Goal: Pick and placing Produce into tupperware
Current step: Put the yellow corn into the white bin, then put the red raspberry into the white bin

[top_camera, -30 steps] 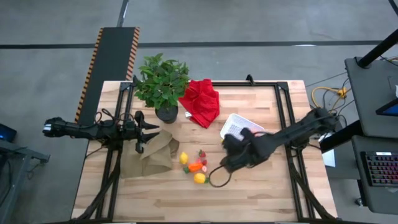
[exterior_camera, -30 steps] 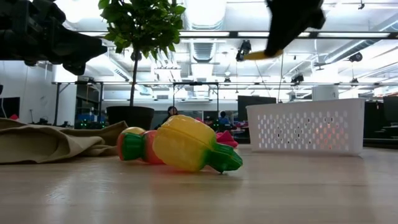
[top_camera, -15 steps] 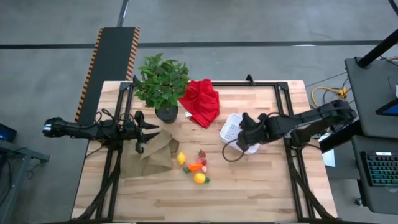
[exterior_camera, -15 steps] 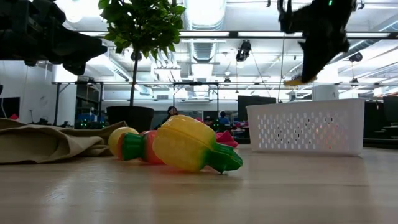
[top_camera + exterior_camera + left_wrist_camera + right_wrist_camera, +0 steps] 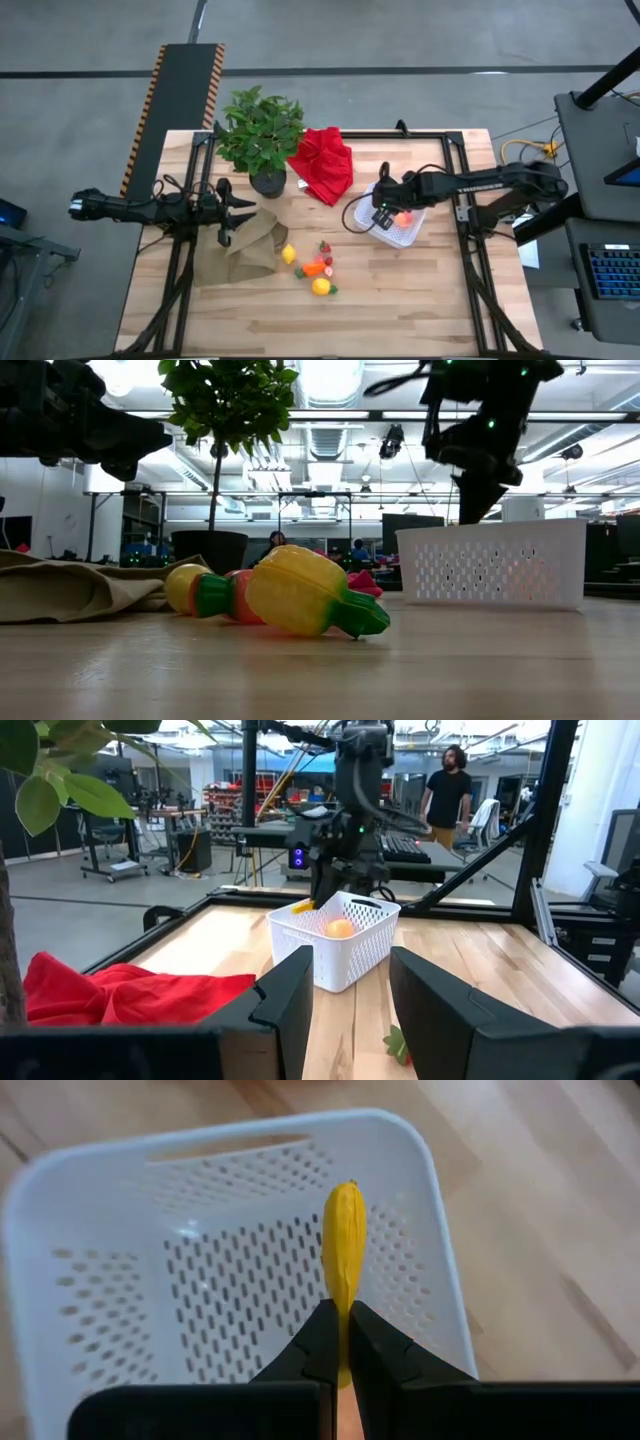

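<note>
My right gripper (image 5: 338,1342) has moved from the produce (image 5: 310,268) to over the perforated white tupperware (image 5: 120,1240), clamping a slim yellow piece (image 5: 344,1240). Left gripper (image 5: 350,990) waits part-open, holding nothing, near the cloth (image 5: 245,250).

tupperware (image 5: 120,1260): perforated white plastic | table (image 5: 400,300): pale wood | produce (image 5: 300,592): glossy
</note>
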Controlling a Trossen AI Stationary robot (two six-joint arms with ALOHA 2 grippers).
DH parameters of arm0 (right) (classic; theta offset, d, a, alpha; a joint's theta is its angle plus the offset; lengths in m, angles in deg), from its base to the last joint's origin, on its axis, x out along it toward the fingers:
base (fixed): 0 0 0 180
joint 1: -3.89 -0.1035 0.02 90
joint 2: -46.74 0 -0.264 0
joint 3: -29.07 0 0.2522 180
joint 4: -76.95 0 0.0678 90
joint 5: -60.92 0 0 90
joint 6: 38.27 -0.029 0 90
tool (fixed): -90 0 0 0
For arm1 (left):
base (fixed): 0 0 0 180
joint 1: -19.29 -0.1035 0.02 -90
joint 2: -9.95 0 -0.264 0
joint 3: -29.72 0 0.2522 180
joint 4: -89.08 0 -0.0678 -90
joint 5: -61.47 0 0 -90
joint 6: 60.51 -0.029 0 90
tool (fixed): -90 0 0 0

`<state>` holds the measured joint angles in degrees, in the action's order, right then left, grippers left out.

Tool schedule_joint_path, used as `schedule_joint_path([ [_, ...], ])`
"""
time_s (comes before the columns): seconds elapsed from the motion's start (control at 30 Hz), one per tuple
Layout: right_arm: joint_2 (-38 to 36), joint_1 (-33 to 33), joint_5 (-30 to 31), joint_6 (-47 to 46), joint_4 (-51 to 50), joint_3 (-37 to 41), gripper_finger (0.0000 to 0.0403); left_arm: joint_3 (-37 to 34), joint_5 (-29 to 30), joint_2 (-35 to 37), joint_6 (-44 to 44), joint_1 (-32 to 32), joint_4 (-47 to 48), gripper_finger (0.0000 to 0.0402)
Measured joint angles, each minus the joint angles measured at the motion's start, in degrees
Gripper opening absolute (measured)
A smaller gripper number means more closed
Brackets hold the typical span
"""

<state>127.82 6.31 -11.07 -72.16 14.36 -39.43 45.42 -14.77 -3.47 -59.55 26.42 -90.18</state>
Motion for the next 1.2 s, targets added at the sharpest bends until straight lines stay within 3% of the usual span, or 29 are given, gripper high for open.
schedule_joint_path([
  [0.43, 8.1, 3.3, -0.2, 4.3, 1.9, -1.3, 0.0019, 0.0, 0.0, 0.1, -0.2, 0.0, 0.0, 0.0121],
  [0.73, 8.6, 3.3, 0.0, 4.1, 1.9, -2.3, 0.0110, 0.0, 0.0, 0.0, -0.2, 0.0, 0.0, 0.0121],
  [1.0, 3.9, 2.6, -0.4, 0.3, 2.7, -2.4, 0.0183, 0.0, 0.0, -0.1, -0.2, 0.0, 0.0, 0.0121],
  [1.2, -1.1, -3.8, -1.0, 2.3, 15.1, -2.4, 0.0198, 0.0, 0.0, -0.1, -0.2, 0.0, 0.0, 0.0121],
])
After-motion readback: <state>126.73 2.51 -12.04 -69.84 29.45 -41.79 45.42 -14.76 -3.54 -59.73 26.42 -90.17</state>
